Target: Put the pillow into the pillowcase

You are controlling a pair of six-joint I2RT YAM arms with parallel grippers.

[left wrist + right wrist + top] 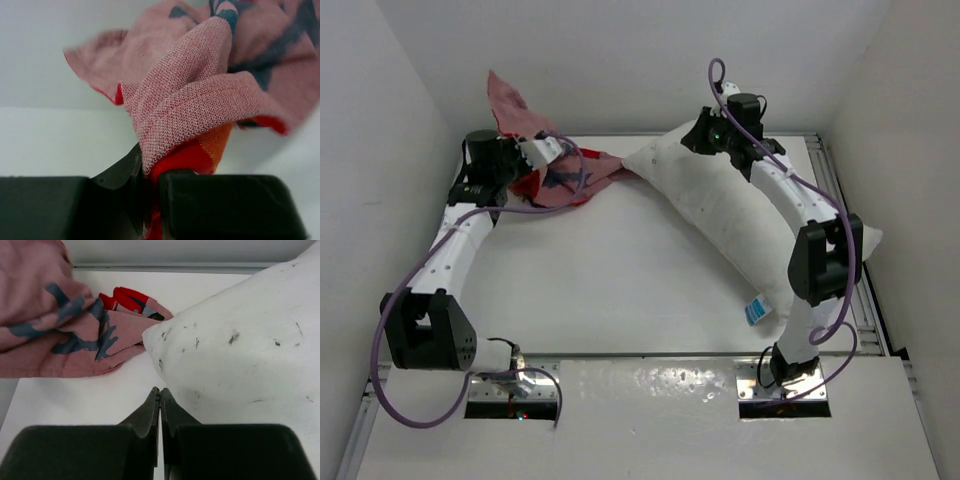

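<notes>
The pillowcase [555, 180] is bunched at the table's back left, dull pink with dark blue print and red-orange showing in its folds. One end of it stands up against the back wall. My left gripper [548, 150] is shut on a fold of the pillowcase [200, 90], and red cloth is pinched between the jaws of this gripper [152, 185]. The plump white pillow [720, 215] runs diagonally from back centre to the right side. My right gripper [160, 392] is shut with nothing between its jaws, its tips in the air above the speckled pillow's back end.
White walls close in the table at the left, back and right. A metal rail [835, 190] runs along the right edge. A small blue and white tag [757, 310] hangs from the pillow's near end, beside the right arm [825, 260].
</notes>
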